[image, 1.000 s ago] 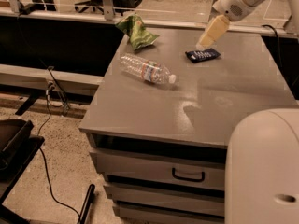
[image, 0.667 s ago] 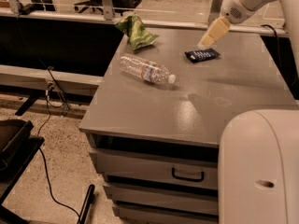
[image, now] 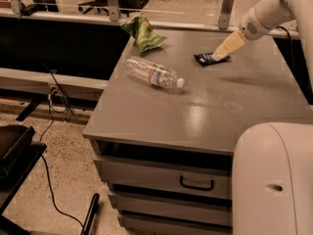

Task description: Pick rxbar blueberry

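Whereas a second ago the end effector (image: 218, 56) hung above and a little to the right of the bar, it has now come down, and its pale tip appears in line with the rxbar blueberry (image: 203, 58), overlapping the wrapper's right-hand end in this view. The bar has not shifted. It lies flat on the tabletop (image: 205, 116), under and just left of the tip, towards the far edge. That descent reads as part of the approach, so the task looks to be still short of grasping, with nothing lifted yet. From this angle it cannot be settled whether the tip touches the wrapper or hovers over it. How far open the end effector stands cannot be told either: it shows as one tapering tan shape, with no sign that it has hold of anything. The white arm (image: 266, 13) reaches in from the upper right behind it. Well to the left of the end effector and nearer the camera, a clear water bottle (image: 152, 73) lies on its side. Further left, towards the back edge, sits the green chip bag (image: 144, 33). Both are well apart from the bar and should not hinder a grasp.
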Tool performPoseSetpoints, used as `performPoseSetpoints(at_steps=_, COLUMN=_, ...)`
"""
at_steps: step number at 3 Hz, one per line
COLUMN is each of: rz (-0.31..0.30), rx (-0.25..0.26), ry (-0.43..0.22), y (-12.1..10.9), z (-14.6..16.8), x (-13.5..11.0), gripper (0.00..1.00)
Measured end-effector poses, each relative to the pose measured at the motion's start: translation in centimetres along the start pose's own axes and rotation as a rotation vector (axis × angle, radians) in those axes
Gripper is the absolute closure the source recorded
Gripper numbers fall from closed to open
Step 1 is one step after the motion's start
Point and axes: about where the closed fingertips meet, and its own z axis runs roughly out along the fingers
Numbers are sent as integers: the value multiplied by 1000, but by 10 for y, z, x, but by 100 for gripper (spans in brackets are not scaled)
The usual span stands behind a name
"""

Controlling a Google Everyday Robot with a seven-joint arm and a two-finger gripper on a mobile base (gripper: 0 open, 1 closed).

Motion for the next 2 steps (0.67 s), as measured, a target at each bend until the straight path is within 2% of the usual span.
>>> performPoseSetpoints(at_steps=1, rz=45, rx=-52, ry=-31, y=5, z=22, x=11, gripper=0)
performPoseSetpoints(at_steps=2, rz=56, rx=-87, ry=-62, y=11, z=40, x=8, gripper=0)
